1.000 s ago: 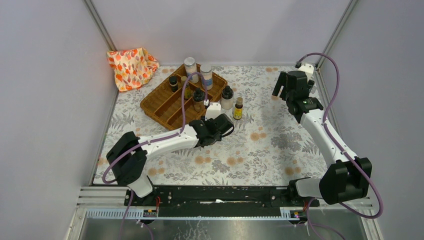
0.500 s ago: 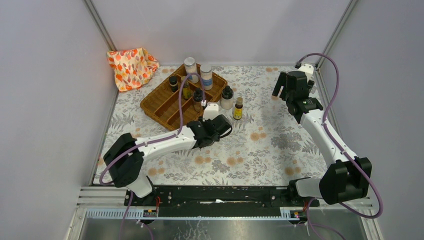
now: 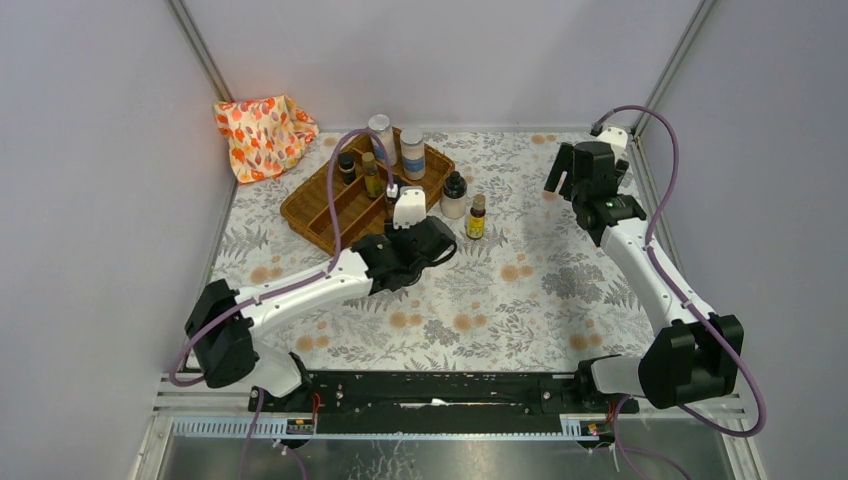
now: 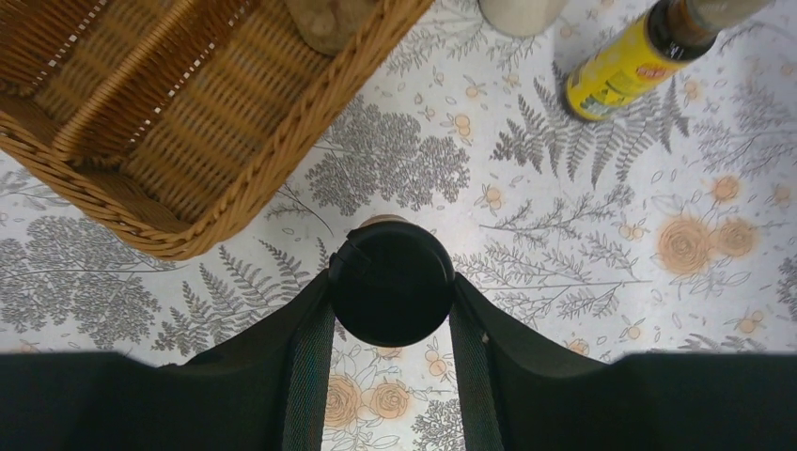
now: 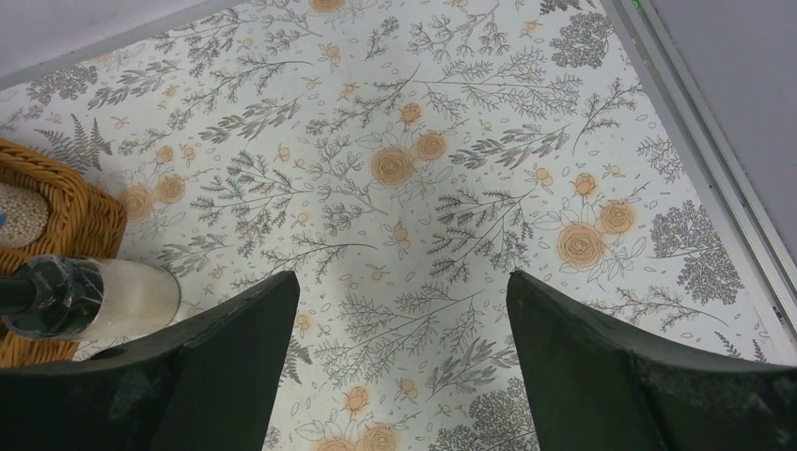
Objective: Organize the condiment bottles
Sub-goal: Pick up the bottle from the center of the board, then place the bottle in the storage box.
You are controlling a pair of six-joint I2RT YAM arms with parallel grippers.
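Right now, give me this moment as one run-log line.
left end effector: shut on black-capped jar | right end effector: open, empty | jar: outside wicker tray

Passage right of the wicker tray (image 3: 300, 214) is being blocked by a black-capped jar (image 3: 454, 196) and a yellow bottle (image 3: 476, 219), the tablecloth (image 3: 560, 275) beyond being left free.

The left end effector (image 3: 397, 200) sits at the near right edge of the wicker tray (image 3: 330, 215), a dark-capped bottle (image 3: 392, 188) at its tip. Two tall jars (image 3: 412, 152) and two small bottles (image 3: 371, 176) stand in the tray's far end. A black-capped jar (image 3: 454, 194) and a slim yellow bottle (image 3: 477, 217) stand on the surface (image 3: 540, 290) just beside it, and the right end effector (image 3: 565, 172) hangs well apart.
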